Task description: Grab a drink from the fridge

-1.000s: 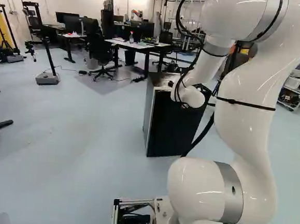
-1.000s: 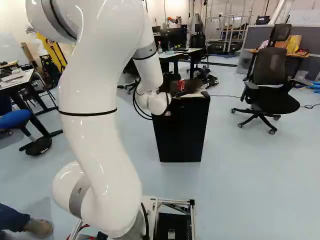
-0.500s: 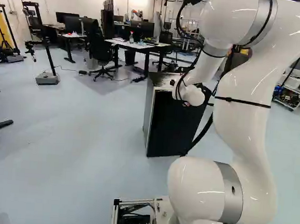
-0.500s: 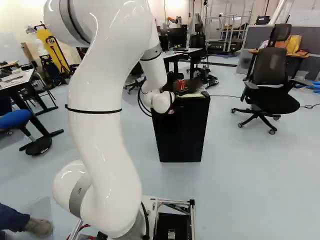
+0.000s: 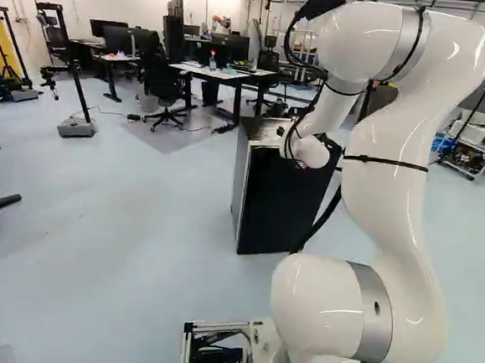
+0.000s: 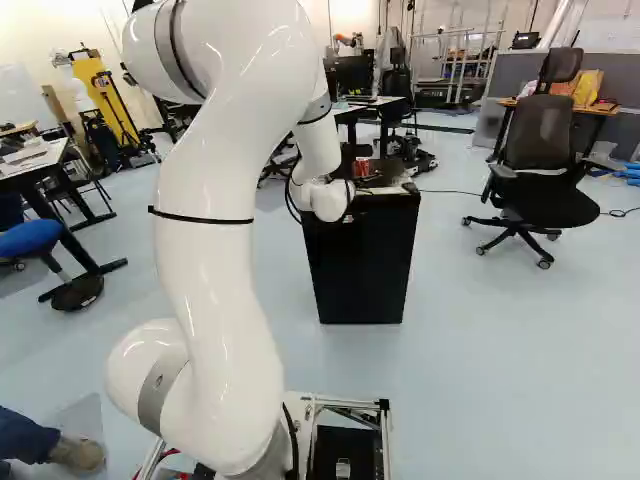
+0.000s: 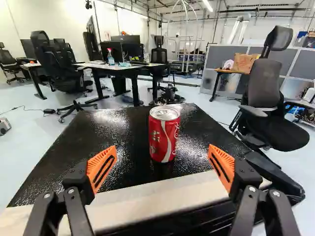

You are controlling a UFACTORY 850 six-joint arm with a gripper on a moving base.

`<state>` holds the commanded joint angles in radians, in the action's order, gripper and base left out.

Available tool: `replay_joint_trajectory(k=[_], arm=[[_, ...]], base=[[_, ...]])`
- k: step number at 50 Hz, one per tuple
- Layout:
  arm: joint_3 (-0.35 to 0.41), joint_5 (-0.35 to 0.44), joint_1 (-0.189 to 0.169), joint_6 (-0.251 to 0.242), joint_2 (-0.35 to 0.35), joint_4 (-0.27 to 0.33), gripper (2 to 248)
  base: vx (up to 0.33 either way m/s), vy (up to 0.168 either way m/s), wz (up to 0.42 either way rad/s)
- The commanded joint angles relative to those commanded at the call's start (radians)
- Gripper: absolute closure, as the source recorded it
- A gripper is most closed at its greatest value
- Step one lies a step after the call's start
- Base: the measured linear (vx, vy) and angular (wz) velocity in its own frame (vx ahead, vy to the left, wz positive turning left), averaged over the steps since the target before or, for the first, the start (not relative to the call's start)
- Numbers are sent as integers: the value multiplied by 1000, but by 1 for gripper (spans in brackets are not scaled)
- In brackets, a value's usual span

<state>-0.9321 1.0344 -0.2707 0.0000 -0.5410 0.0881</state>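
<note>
the black fridge (image 5: 278,205) is reached by the white arm (image 6: 215,260), whose gripper (image 7: 163,150) is spread wide around nothing; the red can (image 7: 160,140) stands upright on top, ahead of it, so grip and lift seem left. since the earlier frames, the arm's upper part has shifted rightward in the right base view; the can hasn't.

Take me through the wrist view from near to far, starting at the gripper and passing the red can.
Gripper → red can → white-topped desk → white wall.
</note>
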Motion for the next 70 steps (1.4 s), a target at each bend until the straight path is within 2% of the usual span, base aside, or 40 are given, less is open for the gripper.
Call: replay_joint_trajectory(k=[42,67,68,70], arm=[[-121,0,5,0,-90,0,3],[-136,0,6,0,-100,0,3],[-136,0,6,0,-100,0,14],[-137,0,6,0,-101,0,14]], base=[[0,0,0],[0,0,0],[0,0,0],[0,0,0]])
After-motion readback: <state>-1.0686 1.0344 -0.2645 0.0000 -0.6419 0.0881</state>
